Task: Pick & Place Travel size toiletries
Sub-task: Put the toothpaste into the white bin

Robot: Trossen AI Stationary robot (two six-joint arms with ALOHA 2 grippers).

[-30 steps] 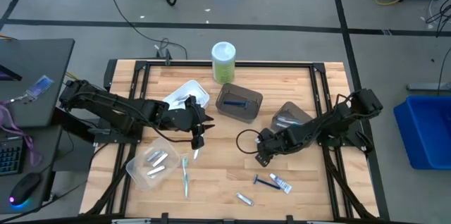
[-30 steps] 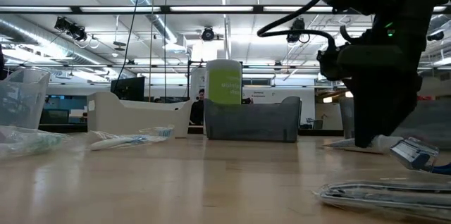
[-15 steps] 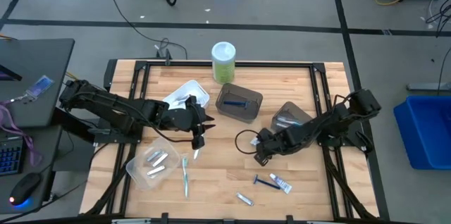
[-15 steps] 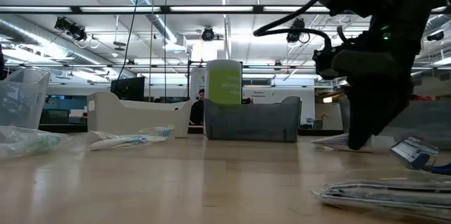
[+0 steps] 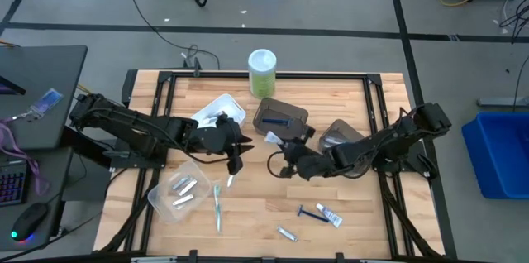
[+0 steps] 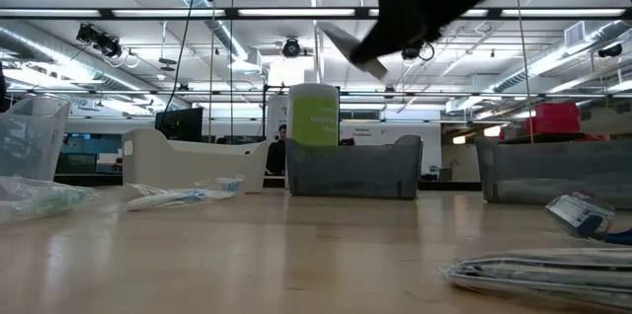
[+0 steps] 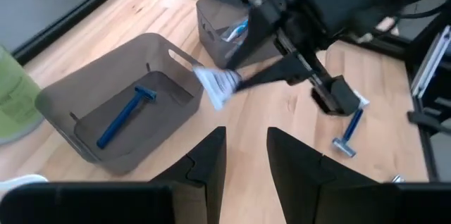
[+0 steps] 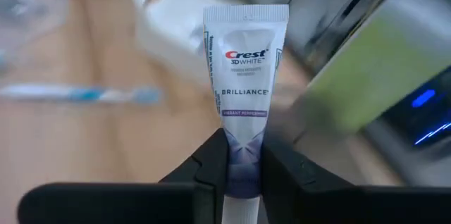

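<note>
My right gripper (image 5: 279, 142) is shut on a white Crest toothpaste tube (image 8: 245, 76) and holds it in the air by the near left corner of a grey bin (image 5: 281, 121), which has a blue razor (image 7: 125, 116) lying in it. My left gripper (image 7: 245, 164) hovers open and empty, left of that bin and over bare wood. A toothbrush (image 5: 217, 205), another razor (image 5: 309, 212) and two small tubes (image 5: 331, 217) (image 5: 287, 232) lie flat on the table. A clear bin (image 5: 178, 190) holds silver tubes. My right gripper pinches the tube's narrow lower part (image 8: 244, 155) between its two fingers. The flat crimped end (image 8: 245, 14) sticks out beyond the fingertips, in line with them. The fingers reach in from the table's right. The tube (image 6: 348, 49) is tilted and lifted well clear of the table.
A tall green canister (image 5: 262, 73) stands at the far edge. A white bin (image 5: 221, 112) lies behind my left gripper, and a second grey bin (image 5: 340, 136) sits under my right arm. Bare wood shows in the middle and along the near edge.
My right gripper stood down at the table right of centre. It has risen with the toothpaste tube and swung toward the table's left and far side, ending beside the grey bin with the razor. The tube is now lifted clear.
</note>
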